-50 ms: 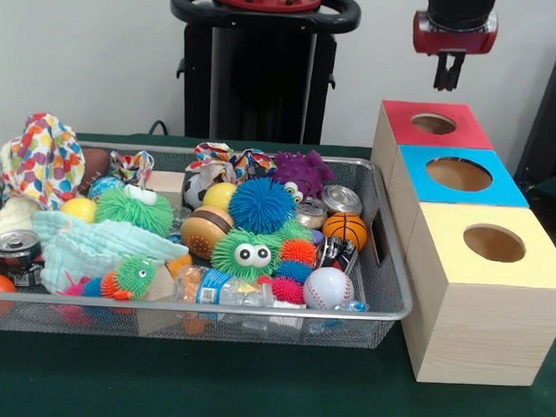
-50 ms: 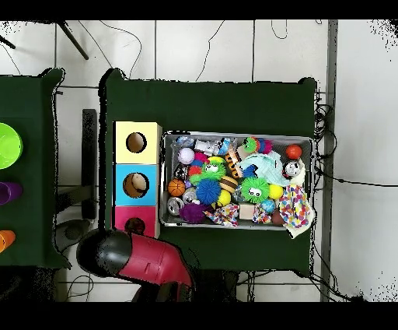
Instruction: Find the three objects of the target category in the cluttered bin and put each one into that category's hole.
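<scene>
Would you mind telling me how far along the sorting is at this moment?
Done: possibly one drop. The overhead view shows something pale inside the blue box's hole, though what it is cannot be told; the yellow hole looks empty.
In hand: nothing visible. The gripper hangs above the red box, away from the bin.
Left: the bin is still heaped with toys, so more searching remains.
</scene>
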